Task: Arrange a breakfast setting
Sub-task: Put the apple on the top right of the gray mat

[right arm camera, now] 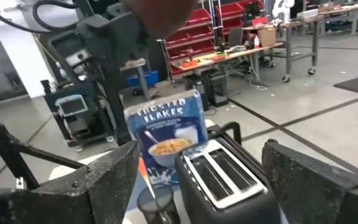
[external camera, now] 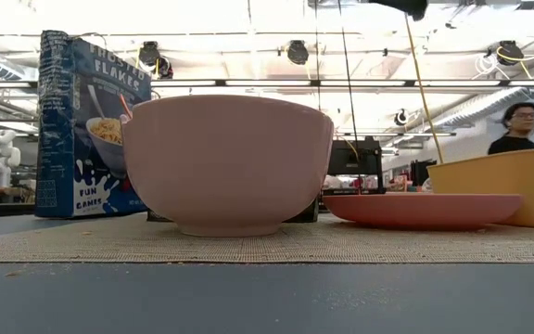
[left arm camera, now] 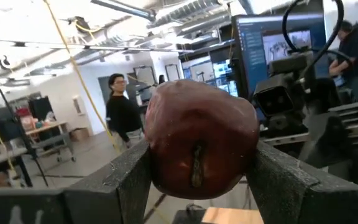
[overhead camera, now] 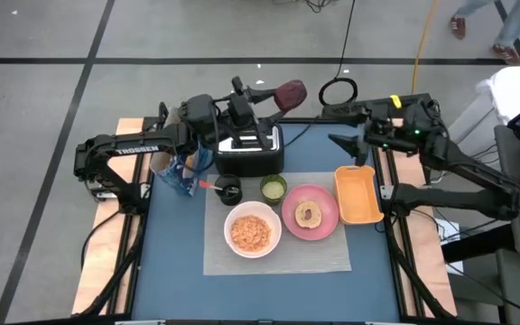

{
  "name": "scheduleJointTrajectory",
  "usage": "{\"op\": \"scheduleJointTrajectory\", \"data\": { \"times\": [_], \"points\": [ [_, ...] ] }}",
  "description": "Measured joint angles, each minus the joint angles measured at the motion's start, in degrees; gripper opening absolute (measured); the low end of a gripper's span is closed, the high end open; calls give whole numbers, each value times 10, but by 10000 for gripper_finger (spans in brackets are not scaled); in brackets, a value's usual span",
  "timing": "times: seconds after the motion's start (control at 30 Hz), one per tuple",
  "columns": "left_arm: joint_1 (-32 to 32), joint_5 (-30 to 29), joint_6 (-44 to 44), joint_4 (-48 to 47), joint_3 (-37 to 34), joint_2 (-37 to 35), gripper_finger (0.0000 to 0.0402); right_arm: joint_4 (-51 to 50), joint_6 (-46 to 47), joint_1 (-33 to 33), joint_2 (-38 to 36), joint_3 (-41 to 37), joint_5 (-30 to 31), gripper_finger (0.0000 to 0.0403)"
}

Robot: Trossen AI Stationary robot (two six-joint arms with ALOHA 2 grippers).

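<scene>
most of the breakfast setting looks laid out already. a grey mat (overhead camera: 278, 236) lies near the middle of the blue bench (overhead camera: 179, 280). on it sits a white bowl (overhead camera: 252, 230) filled with orange-brown cereal, and just beside that a pink plate (overhead camera: 311, 214) carrying a ring-shaped pastry. a small green cup (overhead camera: 273, 188) stands at the mat's far edge, with a black cup (overhead camera: 230, 191) next to it and a red-handled spoon (overhead camera: 208, 185) that seems to rest in or against the black cup. the blue cereal box (overhead camera: 181, 171) stands upright just off the mat's far left corner. an orange tray (overhead camera: 358, 194) sits at the mat's right edge, and a black-and-silver toaster (overhead camera: 249, 151) stands behind the cups. above the toaster, the left claw (overhead camera: 273, 95) is raised well off the bench and closed around a dark red apple (left arm camera: 199, 139), pinched between both fingers. the right claw (overhead camera: 346, 144) hangs over the bench's far right side, spread wide and holding nothing. judging from this, what remains is probably setting the apple down somewhere in the setting, perhaps on the tray or mat.
</scene>
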Motion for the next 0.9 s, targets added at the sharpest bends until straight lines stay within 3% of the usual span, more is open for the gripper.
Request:
{"op": "scheduleJointTrajectory", "data": {
  "times": [0.23, 0.53, 0.7, 0.9],
  "points": [
    [0, 19, -38, 28, 0, 0, 232, -76, -55, -8, -38, 0, 1, 325],
    [0, 38, -82, 61, 1, 1, 232, -120, -59, -8, -41, 0, 1, 325],
    [-7, 56, -131, 9, 1, 35, 232, -150, -68, -8, -41, 0, 1, 325],
    [-12, 56, -171, 19, 1, 93, 232, -153, -72, -8, -41, 0, 1, 325]
  ]
}}
